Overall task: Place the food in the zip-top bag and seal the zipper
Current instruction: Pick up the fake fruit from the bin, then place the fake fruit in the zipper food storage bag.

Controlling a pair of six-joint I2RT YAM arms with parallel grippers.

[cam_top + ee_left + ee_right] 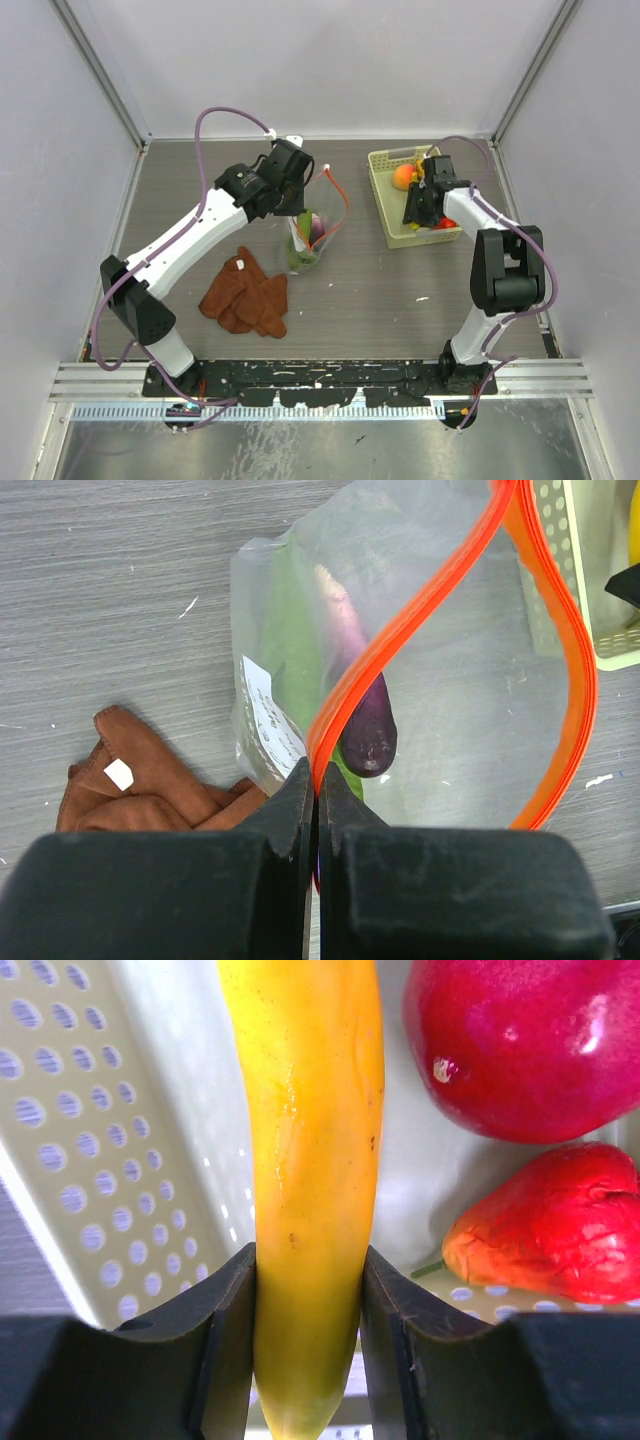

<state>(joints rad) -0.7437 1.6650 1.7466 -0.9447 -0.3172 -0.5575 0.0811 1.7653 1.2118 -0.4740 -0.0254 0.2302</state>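
At the middle of the bench (pixel 400 300), the bag (pixel 322 215) holds leaves (pixel 285 630) and eggplant (pixel 368 730). Cloth (pixel 245 295) lies at its near left; basket (pixel 383 200), to its right, holds banana (pixel 310 1160), apple (pixel 520 1040), peach (pixel 404 176).

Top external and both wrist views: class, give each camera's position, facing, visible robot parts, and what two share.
Top external: above and behind, looking down at table; left arm, right arm show.
Left wrist: faces zip-top bag; left gripper pinches zipper.
Right wrist: faces basket; right gripper grips banana.
Top and left wrist share the cloth.
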